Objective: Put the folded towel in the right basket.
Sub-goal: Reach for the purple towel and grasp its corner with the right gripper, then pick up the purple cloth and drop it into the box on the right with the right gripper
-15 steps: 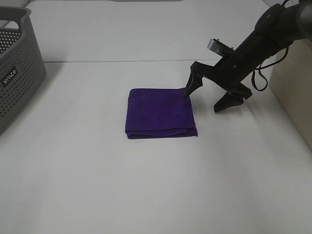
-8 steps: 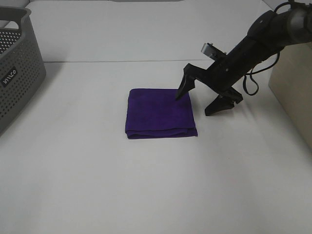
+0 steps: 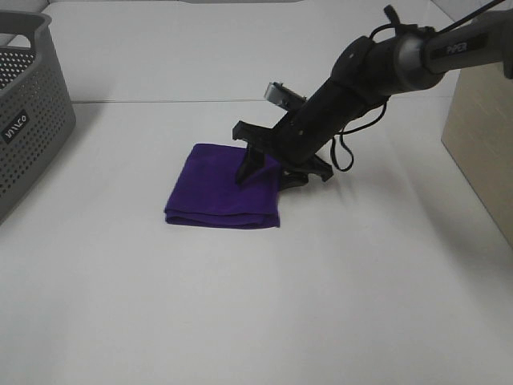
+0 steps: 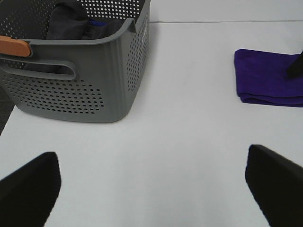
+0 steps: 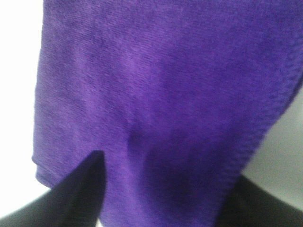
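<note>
The folded purple towel [image 3: 210,188] lies flat on the white table [image 3: 264,305]. It also shows in the left wrist view [image 4: 267,82] and fills the right wrist view [image 5: 161,80]. My right gripper [image 3: 269,176] is closing and low at the towel's right edge. One finger [image 3: 247,168] rests on top of the towel and the other [image 3: 298,177] sits just off its right side. In the right wrist view both fingers [image 5: 78,196] frame the cloth. My left gripper [image 4: 151,189] is open and empty above bare table, well away from the towel. A beige basket shows on the right.
A grey perforated basket [image 3: 32,120] stands at the far left and holds dark cloth [image 4: 66,19]. Its wall is close in the left wrist view [image 4: 94,90]. A beige box-like side [image 3: 481,152] rises at the right edge of the table.
My right gripper has swept left and lower onto the towel's right edge. The towel has slid left across the table and turned slightly.
</note>
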Motion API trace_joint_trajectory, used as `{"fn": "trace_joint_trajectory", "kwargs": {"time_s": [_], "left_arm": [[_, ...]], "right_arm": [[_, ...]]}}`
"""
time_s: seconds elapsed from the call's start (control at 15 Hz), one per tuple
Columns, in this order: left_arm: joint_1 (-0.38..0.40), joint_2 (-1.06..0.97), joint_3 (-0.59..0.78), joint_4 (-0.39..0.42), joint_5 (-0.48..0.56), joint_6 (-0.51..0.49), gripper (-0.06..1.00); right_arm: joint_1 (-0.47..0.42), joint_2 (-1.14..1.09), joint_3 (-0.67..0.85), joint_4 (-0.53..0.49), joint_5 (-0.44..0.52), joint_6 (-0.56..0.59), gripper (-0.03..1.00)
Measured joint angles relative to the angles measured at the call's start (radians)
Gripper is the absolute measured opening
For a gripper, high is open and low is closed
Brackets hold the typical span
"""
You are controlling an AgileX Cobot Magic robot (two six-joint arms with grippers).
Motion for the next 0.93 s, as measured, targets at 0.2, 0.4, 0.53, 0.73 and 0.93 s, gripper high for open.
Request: {"fn": "trace_joint_trajectory", "kwargs": {"time_s": [0.2, 0.4, 0.53, 0.73, 0.93], "left_arm": [[0.0, 0.0, 0.0, 0.0, 0.0, 0.0, 0.99], [0.0, 0.0, 0.0, 0.0, 0.0, 0.0, 0.99], [0.0, 0.0, 0.0, 0.0, 0.0, 0.0, 0.99], [0.0, 0.0, 0.0, 0.0, 0.0, 0.0, 0.99], [0.0, 0.0, 0.0, 0.0, 0.0, 0.0, 0.99]], "right_arm": [[0.054, 0.013, 0.0, 0.005, -0.053, -0.003, 0.05], [0.06, 0.013, 0.0, 0.014, -0.056, -0.008, 0.05], [0.06, -0.01, 0.007, -0.006, -0.028, -0.009, 0.05], [0.06, -0.114, -0.037, -0.105, 0.179, -0.011, 0.05], [0.06, -0.254, -0.225, -0.236, 0.398, -0.007, 0.05]]}}
